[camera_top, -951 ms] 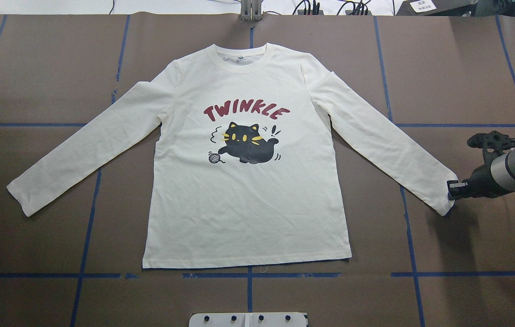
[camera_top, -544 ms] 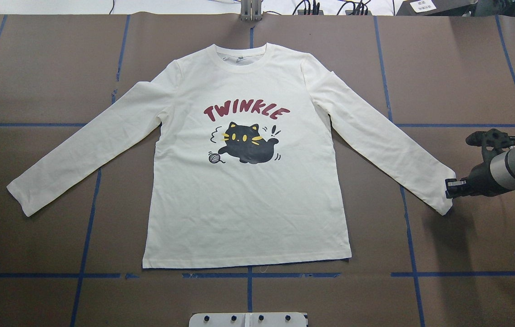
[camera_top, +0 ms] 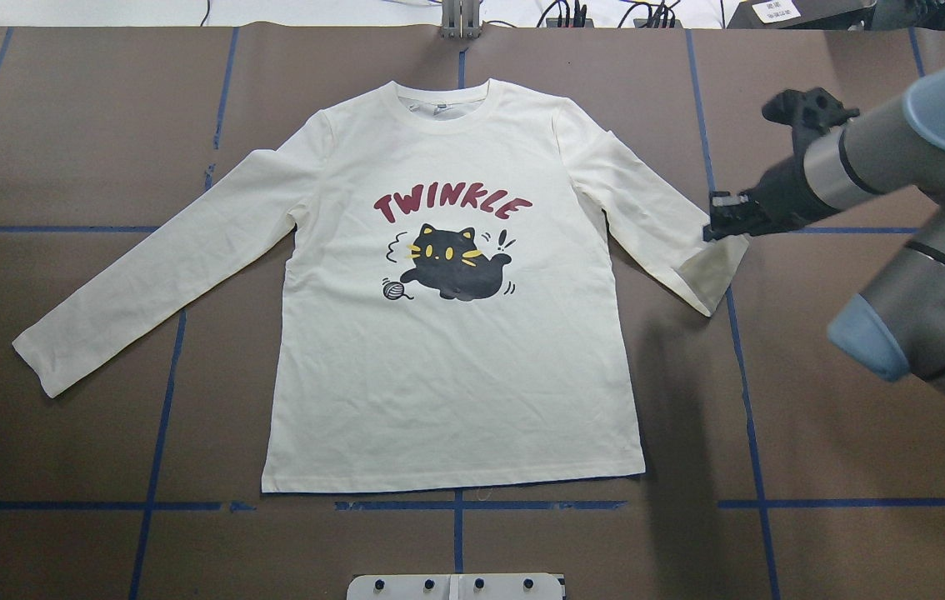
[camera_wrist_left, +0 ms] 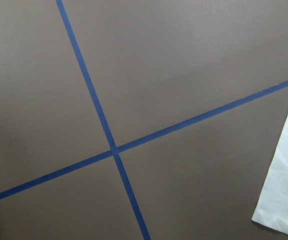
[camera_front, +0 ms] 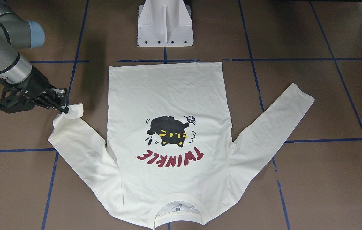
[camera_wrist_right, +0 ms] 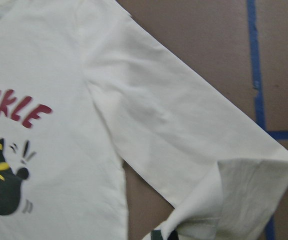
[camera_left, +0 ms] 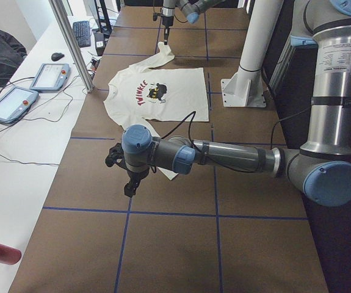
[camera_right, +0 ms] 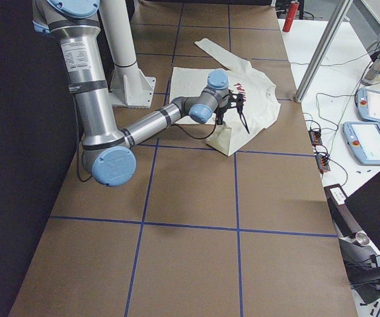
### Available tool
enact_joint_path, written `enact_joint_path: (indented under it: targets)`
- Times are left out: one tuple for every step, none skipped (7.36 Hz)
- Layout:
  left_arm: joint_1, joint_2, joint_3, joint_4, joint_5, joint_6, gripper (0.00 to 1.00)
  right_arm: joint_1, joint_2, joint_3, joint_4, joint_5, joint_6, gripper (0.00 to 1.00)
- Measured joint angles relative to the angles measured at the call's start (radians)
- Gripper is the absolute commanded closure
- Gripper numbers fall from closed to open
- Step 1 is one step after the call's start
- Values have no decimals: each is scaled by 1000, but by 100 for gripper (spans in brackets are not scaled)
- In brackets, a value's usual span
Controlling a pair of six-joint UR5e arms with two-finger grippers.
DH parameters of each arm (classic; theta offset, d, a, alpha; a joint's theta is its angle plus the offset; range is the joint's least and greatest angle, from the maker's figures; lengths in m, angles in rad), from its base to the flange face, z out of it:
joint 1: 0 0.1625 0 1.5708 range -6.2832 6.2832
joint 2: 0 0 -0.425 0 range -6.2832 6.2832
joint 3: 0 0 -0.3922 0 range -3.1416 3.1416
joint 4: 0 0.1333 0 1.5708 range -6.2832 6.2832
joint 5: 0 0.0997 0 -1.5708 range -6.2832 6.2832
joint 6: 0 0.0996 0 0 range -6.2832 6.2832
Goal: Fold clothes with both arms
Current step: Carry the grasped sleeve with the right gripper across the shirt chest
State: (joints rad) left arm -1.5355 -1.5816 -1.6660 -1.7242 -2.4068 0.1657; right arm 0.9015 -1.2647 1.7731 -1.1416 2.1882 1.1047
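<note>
Overhead exterior: right hand [camera_top: 712, 227] grips the shirt [camera_top: 456, 375] by its cuff [camera_top: 718, 265], above the table [camera_top: 822, 442].

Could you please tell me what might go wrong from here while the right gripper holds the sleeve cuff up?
The right gripper pinches only the cuff's edge of the shirt, so the cloth may slip out mid-fold.
The lifted sleeve end is doubled over unevenly; it may land creased.
The left gripper hangs off the cloth, so a pull might drag the shirt.
</note>
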Motion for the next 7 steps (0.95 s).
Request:
enact_joint_path:
  targets:
    - [0,-3,3,-2,0,0,0,3,142,-79,-15,1,48,100]
    - [0,-4,5,-7,0,-1,0,3,301,-197,-16,1,74,100]
    - [0,-4,8,-11,0,-2,0,1,455,-337,-1,2,86,100]
    - [0,-4,13,-16,0,-3,0,-7,615,-510,35,1,89,100]
    - [0,-4,19,-23,0,-3,0,-31,763,-688,77,-16,88,100]
    - [0,-4,24,-29,0,-3,0,-81,870,-828,114,-72,85,100]
    - [0,-4,28,-35,0,-3,0,-140,924,-917,151,-159,82,100]
